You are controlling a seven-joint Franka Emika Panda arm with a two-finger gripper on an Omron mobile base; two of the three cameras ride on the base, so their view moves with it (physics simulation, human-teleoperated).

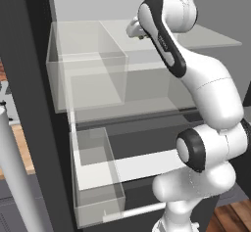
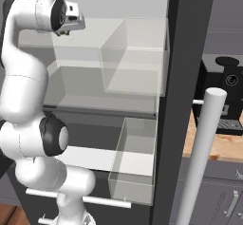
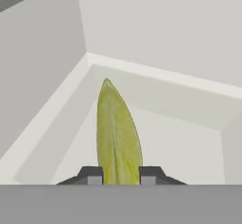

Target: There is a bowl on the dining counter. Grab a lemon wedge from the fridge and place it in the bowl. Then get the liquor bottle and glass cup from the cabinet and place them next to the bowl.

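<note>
Hand view, bottom center: your claw (image 3: pixel 121 176) is clamped on the lemon wedge (image 3: pixel 118 133). That pinch lets you carry it out of the fridge (image 3: pixel 56 67), I'd guess.

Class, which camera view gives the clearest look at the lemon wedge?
The hand view: the lemon wedge stands large and unblocked between the claw's fingertips. In both base views only a tiny speck under the hand hints at it.

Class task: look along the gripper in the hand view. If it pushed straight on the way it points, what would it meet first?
The gripper already has the lemon wedge between its fingertips, so nothing else comes before that. Beyond the wedge, it would probably meet the fridge's pale inner wall, though depth is hard to judge.
</note>
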